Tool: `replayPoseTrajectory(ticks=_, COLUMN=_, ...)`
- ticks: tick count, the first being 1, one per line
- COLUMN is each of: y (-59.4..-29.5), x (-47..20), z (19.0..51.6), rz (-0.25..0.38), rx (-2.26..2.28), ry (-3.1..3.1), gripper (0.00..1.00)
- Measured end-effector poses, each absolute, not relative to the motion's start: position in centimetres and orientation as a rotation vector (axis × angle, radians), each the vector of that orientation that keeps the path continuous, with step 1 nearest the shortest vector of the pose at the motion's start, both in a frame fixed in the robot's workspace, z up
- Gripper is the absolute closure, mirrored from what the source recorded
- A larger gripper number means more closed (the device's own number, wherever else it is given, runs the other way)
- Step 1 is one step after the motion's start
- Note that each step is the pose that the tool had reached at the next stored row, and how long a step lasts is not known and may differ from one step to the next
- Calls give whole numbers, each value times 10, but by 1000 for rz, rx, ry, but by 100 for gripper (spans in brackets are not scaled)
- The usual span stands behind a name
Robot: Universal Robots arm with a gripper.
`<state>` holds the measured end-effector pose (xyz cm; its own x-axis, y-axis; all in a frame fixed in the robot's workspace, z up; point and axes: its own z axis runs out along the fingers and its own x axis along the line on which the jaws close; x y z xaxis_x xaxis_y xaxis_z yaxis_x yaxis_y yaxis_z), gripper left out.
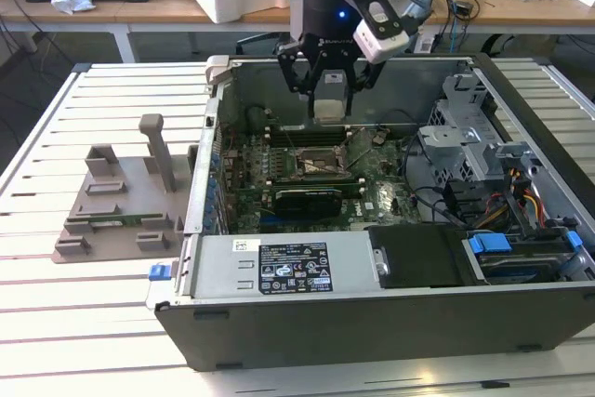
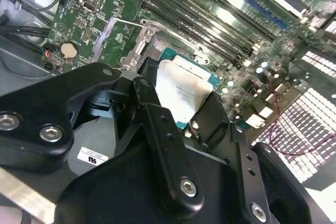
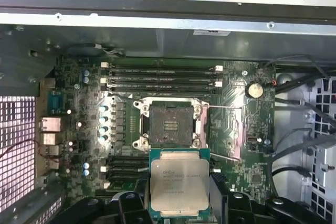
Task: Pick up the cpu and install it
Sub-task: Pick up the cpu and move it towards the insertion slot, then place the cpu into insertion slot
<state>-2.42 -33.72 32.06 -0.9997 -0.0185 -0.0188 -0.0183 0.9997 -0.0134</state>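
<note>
We see the jaws pinching the cpu [image 3: 178, 182] by two opposite edges, metal top up and level. We judge that this grip leaves the underside free and square to the board. The chip hangs in the air inside the open computer case [image 1: 372, 313], above the motherboard and not yet seated. The socket [image 3: 169, 125] lies bare, with its contact field exposed. Its retaining frame [image 3: 231, 129] is swung open to one side, so we think nothing blocks a descent from above. The case lies on its side on the slatted worktop [image 1: 93, 323] with the panel off, which explains the arm's reach from overhead.

In the exterior view the chip sits at about twelve o'clock from the socket. The black card [image 1: 307, 200] lies at six o'clock of the socket. The grey holder [image 1: 112, 202] rests on the worktop at nine o'clock of the case, well apart from the work. This view gives us the chip's height: there is clear air between it and the board.

The first wrist view looks straight down and sets chip and socket in one picture. From it we judge that their edges run roughly parallel, with the memory slots [image 3: 163, 76] beyond the socket.

The second wrist view looks along the black fingers [image 2: 157, 129] from the side. It shows them closed against the chip's rim with the socket frame just past it. It also shows a coin cell [image 2: 68, 50] near the open frame.
</note>
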Motion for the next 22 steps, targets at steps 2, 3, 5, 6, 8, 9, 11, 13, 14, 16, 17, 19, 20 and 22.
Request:
replayPoseTrajectory(ticks=2, y=-334, x=-23, z=314, rz=-23, rx=-29, ry=3123, gripper=46)
replayPoseTrajectory(ticks=3, y=-333, x=-22, z=312, rz=-23, rx=-29, ry=3123, gripper=46)
replayPoseTrajectory(ticks=5, y=-332, x=-21, z=306, rz=-23, rx=-29, ry=3123, gripper=46)
replayPoseTrajectory(ticks=6, y=-331, x=-21, z=304, rz=-23, rx=-29, ry=3123, gripper=46)
replayPoseTrajectory(ticks=8, y=-331, x=-20, z=301, rz=-23, rx=-29, ry=3123, gripper=46)
replayPoseTrajectory(ticks=9, y=-331, x=-20, z=300, rz=-23, rx=-29, ry=3123, gripper=46)
replayPoseTrajectory(ticks=11, y=-331, x=-20, z=298, rz=-23, rx=-29, ry=3123, gripper=46)
replayPoseTrajectory(ticks=13, y=-331, x=-20, z=298, rz=-23, rx=-29, ry=3123, gripper=46)
replayPoseTrajectory(ticks=14, y=-331, x=-20, z=298, rz=-23, rx=-29, ry=3123, gripper=46)
replayPoseTrajectory(ticks=16, y=-331, x=-20, z=298, rz=-23, rx=-29, ry=3123, gripper=46)
replayPoseTrajectory(ticks=17, y=-331, x=-20, z=298, rz=-23, rx=-29, ry=3123, gripper=46)
replayPoseTrajectory(ticks=19, y=-331, x=-20, z=298, rz=-23, rx=-29, ry=3123, gripper=46)
replayPoseTrajectory(ticks=20, y=-331, x=-20, z=298, rz=-23, rx=-29, ry=3123, gripper=46)
replayPoseTrajectory(ticks=22, y=-331, x=-20, z=298, rz=-23, rx=-29, ry=3123, gripper=46)
